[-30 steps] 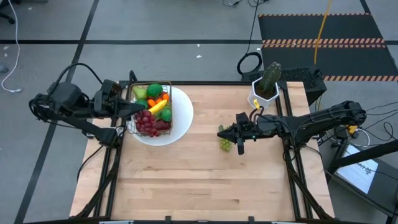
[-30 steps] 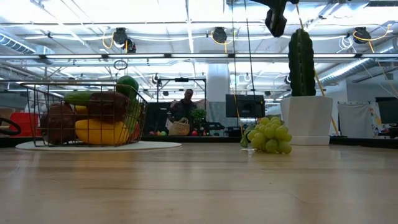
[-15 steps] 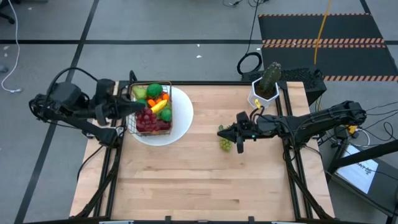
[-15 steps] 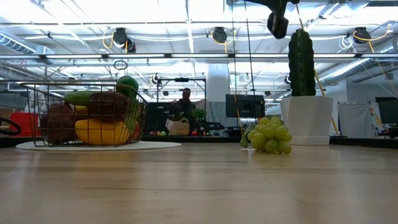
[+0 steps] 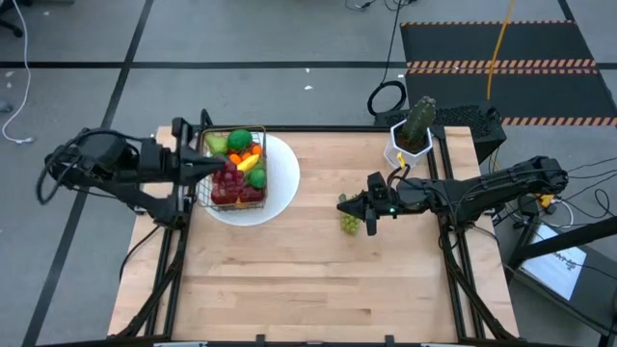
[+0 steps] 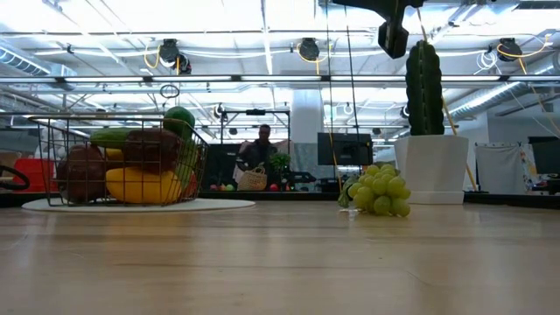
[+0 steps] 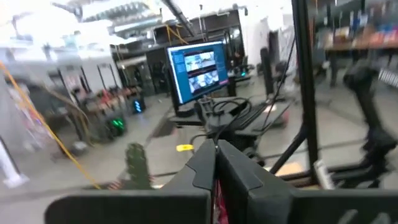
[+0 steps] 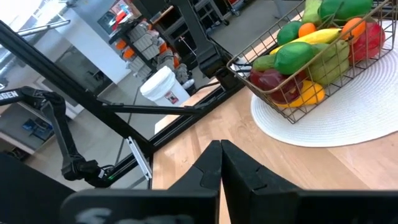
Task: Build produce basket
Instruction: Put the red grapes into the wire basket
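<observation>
The wire basket (image 5: 253, 196) stands on a round white plate (image 5: 284, 178) at the table's far left. It is filled with produce: green fruit, small oranges, a yellow banana (image 5: 244, 166) and dark red round fruit. A bunch of green grapes (image 5: 349, 224) lies on the bare wood right of the middle. My left gripper (image 5: 220, 166) hangs shut high over the basket's left side, holding a bunch of dark red grapes. Just left of the green grapes and well above them, my right gripper (image 5: 340, 203) is shut and holds nothing. It points toward the basket (image 8: 311, 50).
A white pot with a green cactus (image 5: 415, 130) stands at the table's far right corner, behind the green grapes (image 6: 379, 191). The table's near half is bare wood (image 5: 318, 289). A person (image 6: 260, 144) shows in the room far behind the table.
My left gripper has rolled about its own long line by about a quarter turn while staying over the basket. It has stayed shut. The basket, the plate and the green grapes have not moved.
</observation>
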You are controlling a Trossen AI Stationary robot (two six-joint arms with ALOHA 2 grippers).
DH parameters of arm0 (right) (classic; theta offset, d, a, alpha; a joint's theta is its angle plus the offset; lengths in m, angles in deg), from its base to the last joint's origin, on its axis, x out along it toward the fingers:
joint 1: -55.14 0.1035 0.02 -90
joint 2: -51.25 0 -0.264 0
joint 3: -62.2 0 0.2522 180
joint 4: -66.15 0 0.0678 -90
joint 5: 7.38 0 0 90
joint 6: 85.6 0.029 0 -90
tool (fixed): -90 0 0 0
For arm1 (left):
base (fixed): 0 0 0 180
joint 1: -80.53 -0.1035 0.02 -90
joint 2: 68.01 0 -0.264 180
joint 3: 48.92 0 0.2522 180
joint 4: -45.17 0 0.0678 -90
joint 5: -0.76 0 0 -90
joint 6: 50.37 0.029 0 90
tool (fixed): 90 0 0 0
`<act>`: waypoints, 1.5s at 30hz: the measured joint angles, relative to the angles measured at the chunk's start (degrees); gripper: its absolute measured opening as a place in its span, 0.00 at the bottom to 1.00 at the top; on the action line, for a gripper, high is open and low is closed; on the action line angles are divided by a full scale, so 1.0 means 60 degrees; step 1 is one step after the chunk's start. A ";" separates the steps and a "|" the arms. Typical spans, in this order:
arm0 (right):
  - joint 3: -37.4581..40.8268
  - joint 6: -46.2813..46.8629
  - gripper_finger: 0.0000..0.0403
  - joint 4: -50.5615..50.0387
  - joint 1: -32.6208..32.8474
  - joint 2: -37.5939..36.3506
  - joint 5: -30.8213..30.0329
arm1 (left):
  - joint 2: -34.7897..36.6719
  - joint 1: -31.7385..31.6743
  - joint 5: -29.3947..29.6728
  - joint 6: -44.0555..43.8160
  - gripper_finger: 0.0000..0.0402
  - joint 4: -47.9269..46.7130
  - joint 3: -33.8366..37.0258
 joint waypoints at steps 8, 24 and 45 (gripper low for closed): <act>0.0000 -0.0020 0.00 0.0011 0.0000 0.0000 0.0004 | -0.0003 0.0000 0.0077 0.3056 0.02 -0.0025 0.0000; 0.0000 0.0345 0.00 0.0015 0.0000 0.0000 0.0047 | 0.0000 0.0000 0.0345 0.1986 0.02 -0.1135 0.0000; 0.0000 0.1059 0.00 0.0015 0.0004 0.0000 0.0055 | -0.0018 0.0000 0.0007 -0.6585 0.01 -0.1604 0.0000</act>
